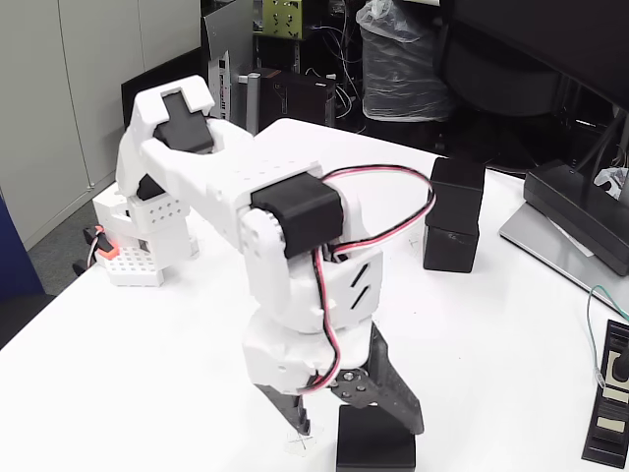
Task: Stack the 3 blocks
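Black matte cubes: two already stand one on the other (453, 216) on the white table (147, 374), at the right of the fixed view; the upper cube (458, 192) sits a little crooked on the lower cube (451, 248).
Third cube: it lies (374, 440) at the bottom edge of the view, well apart from the pair, and partly cut off by the frame.
Tool: the gripper (349, 418) points down with its dark fingers spread wide; one finger is just beside the third cube, the other is to the left of it, so it holds nothing.
Step in hand: I judge that two thirds of the stack is done and the arm is now about to take the last cube.
Next move: the fingers must come around the cube on both sides and close, then lift high enough to pass over the pair and set the cube down centred.
Risk: the crooked upper cube gives a poor seat, so a push from the side may tip the stack.
Around: a white base block (138, 246) with an orange part at the left, a dark slab (575, 221) at the right, a flat black device with a label (611, 393) at the right edge.
In the way: the table between cube and stack shows nothing, but the red and black wires (393, 211) hang close to the stack.
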{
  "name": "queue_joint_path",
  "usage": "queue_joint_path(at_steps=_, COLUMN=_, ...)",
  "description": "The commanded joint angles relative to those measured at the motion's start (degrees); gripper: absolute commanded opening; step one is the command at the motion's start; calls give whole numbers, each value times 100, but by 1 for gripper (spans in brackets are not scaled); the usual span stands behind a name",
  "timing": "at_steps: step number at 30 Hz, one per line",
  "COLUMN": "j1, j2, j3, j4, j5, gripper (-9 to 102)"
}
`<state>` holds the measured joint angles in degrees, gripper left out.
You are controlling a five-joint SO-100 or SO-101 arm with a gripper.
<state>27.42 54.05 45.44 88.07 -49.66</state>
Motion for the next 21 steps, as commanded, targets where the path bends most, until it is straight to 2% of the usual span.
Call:
queue_joint_path(at_steps=1, j1=-9, j2=62, j3=-176, j4=-35, j5=-53, gripper=39)
queue_joint_path(at_steps=11, j1=-9, j2=-290, j3=-105, j4=-747, j5=-53, gripper=39)
queue_joint_path(at_steps=21, j1=-9, j2=-527, j3=-167, j4=-756, j5=-53, gripper=38)
